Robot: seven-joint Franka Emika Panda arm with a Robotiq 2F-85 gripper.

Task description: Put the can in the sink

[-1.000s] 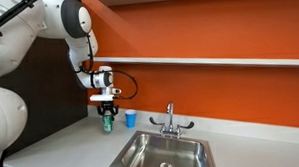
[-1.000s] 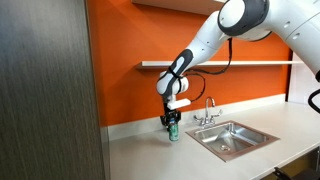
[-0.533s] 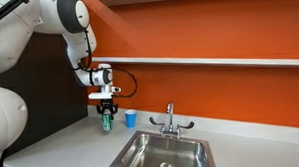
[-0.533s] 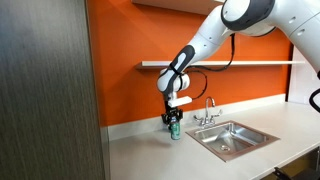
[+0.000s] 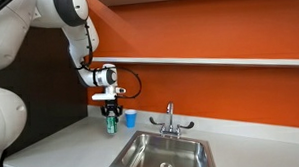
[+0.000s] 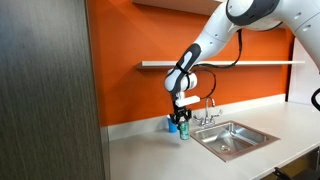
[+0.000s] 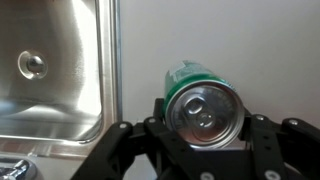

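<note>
We see the claw (image 5: pixel 112 116) pinching the green can (image 5: pixel 112 124) by its sides, upright, over the pale counter (image 5: pixel 62 147) just beside the sink (image 5: pixel 142 146). In the wrist view, the can's pale top sits between the dark fingers (image 7: pixel 258 135), with the steel basin to its left. A blue cup (image 5: pixel 130 118) stands nearby, towards the orange wall.
</note>
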